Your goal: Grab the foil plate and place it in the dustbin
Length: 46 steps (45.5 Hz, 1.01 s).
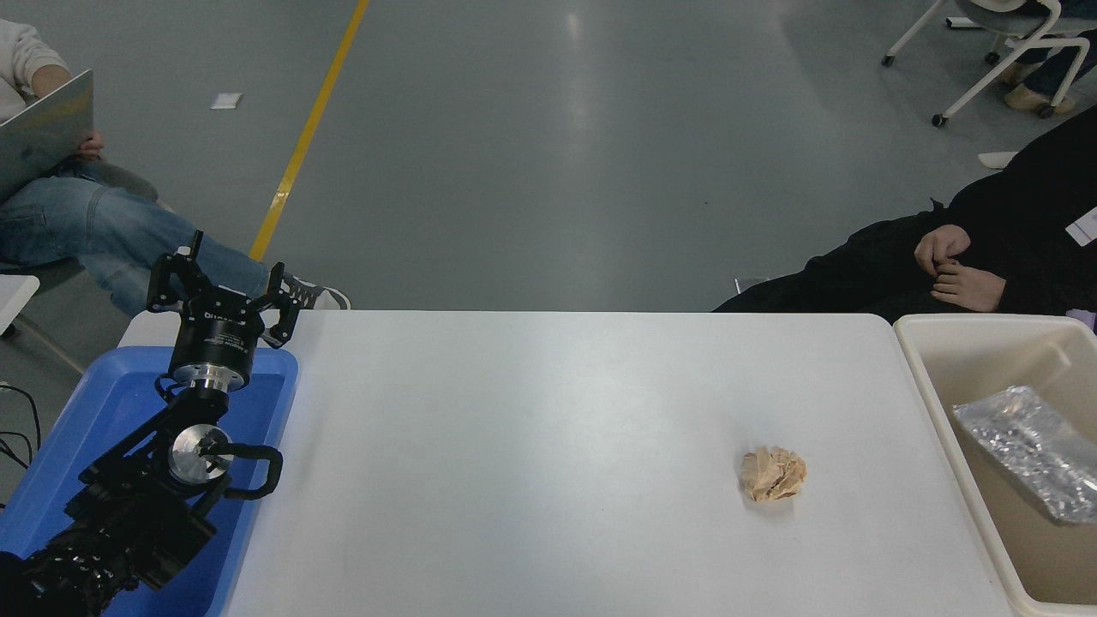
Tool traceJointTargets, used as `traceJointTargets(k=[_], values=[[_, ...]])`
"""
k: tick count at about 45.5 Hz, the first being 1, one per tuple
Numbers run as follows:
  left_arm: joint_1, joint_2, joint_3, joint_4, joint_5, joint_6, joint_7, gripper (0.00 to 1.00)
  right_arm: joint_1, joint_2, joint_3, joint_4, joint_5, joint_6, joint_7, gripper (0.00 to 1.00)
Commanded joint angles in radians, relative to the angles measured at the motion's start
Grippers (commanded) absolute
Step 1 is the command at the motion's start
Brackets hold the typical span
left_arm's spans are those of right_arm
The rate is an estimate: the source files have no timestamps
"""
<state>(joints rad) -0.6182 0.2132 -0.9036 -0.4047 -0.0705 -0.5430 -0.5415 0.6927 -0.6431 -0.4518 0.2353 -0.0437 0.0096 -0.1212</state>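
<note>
The crinkled silver foil plate (1028, 450) is falling into the cream dustbin (938, 403) at the table's right edge, with nothing holding it. My left gripper (224, 283) stands open above the far end of a blue tray at the lower left, its arm parked there. The right arm and its gripper are out of view.
A crumpled tan paper ball (773, 473) sits on the white table (548, 446) left of the dustbin. The blue tray (94, 411) lies under my left arm. One person in black sits at the far right, another with a laptop at the far left.
</note>
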Motion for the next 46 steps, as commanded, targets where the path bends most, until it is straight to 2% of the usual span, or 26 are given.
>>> traceJointTargets(k=[1, 8, 22, 27, 33, 39, 46], values=[[0.000, 0.000, 0.000, 0.000, 0.000, 0.000, 0.000, 0.99, 0.122, -0.125, -0.073, 0.206, 0.001, -0.008, 0.000, 1.00], [0.000, 0.000, 0.000, 0.000, 0.000, 0.000, 0.000, 0.99, 0.290, -0.197, -0.212, 0.387, 0.002, -0.002, 0.000, 1.00], [0.000, 0.000, 0.000, 0.001, 0.000, 0.000, 0.000, 0.99, 0.712, -0.168, -0.685, 0.666, 0.002, 0.059, 0.000, 1.00], [0.000, 0.000, 0.002, 0.000, 0.000, 0.000, 0.000, 0.99, 0.919, -0.150, -0.795, 0.788, -0.001, 0.211, -0.002, 1.00], [0.000, 0.000, 0.002, 0.000, 0.000, 0.000, 0.000, 0.99, 1.102, -0.034, -0.927, 0.815, 0.001, 0.495, -0.002, 1.00], [0.000, 0.000, 0.002, 0.000, 0.000, 0.000, 0.000, 0.99, 1.226, 0.014, -0.927, 0.815, -0.001, 0.771, -0.002, 1.00], [0.000, 0.000, 0.002, 0.000, 0.000, 0.000, 0.000, 0.99, 1.366, 0.117, -0.924, 0.831, 0.001, 0.776, -0.002, 1.00]])
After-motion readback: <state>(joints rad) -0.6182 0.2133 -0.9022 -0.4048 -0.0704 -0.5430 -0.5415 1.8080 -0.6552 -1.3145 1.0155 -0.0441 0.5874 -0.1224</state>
